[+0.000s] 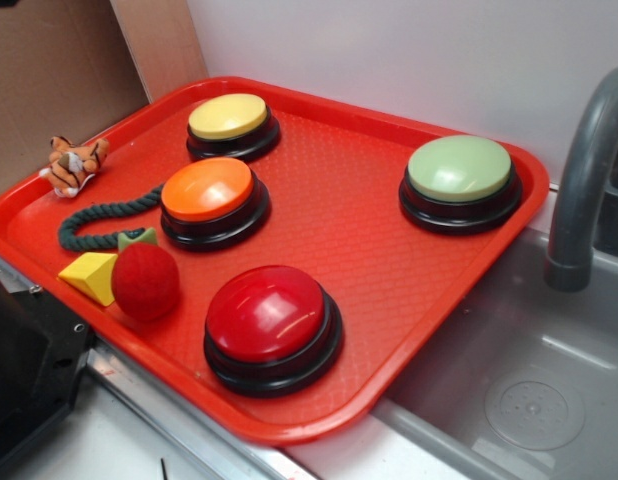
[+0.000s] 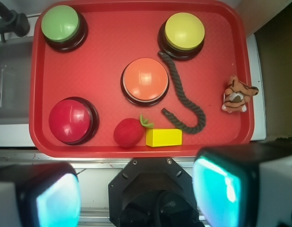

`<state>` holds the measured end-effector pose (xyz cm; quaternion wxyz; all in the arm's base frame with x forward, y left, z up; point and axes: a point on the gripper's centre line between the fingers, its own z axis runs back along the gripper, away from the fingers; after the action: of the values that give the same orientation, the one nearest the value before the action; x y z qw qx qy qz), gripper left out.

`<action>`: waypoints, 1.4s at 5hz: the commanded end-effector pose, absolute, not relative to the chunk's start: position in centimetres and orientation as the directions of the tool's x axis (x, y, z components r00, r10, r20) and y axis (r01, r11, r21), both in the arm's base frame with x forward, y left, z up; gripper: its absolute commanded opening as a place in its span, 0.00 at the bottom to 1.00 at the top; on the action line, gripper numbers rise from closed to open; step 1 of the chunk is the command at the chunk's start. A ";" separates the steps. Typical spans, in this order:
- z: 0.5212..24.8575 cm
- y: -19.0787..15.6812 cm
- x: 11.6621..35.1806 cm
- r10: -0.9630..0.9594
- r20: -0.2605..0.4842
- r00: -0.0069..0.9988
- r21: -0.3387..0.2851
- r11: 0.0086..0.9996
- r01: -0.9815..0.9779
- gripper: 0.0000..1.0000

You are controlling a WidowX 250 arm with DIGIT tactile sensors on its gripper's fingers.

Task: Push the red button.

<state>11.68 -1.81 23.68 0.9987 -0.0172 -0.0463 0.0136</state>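
Claw [image 2: 136, 198] nearest wrist camera, fingers wide apart, empty; red button [image 2: 72, 119] lay ahead-left on tray [image 2: 108, 38], untouched.

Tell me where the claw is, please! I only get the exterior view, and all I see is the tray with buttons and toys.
Observer: The claw shows only in the wrist view. Its fingers sit below the tray's near rim, over no button.
Operator: Is it open?
Observer: Yes, the two fingers stand wide apart with nothing between them.
Operator: Where does the rope go behind the orange button?
Observer: The rope runs up to the base of the yellow button.
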 end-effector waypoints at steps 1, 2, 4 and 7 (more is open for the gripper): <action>23.7 -1.8 11.7 0.029 0.092 0.995 -0.036 0.999 -0.026 1.00; 21.1 -6.8 15.7 -0.225 0.075 0.972 0.029 0.974 0.223 1.00; 14.6 -15.1 14.9 -0.512 0.048 0.857 -0.002 0.858 0.513 1.00; 7.6 -15.0 14.5 -0.702 -0.022 0.712 -0.015 0.712 0.702 1.00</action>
<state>14.62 -14.46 6.61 0.9253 0.0061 0.0347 -0.3776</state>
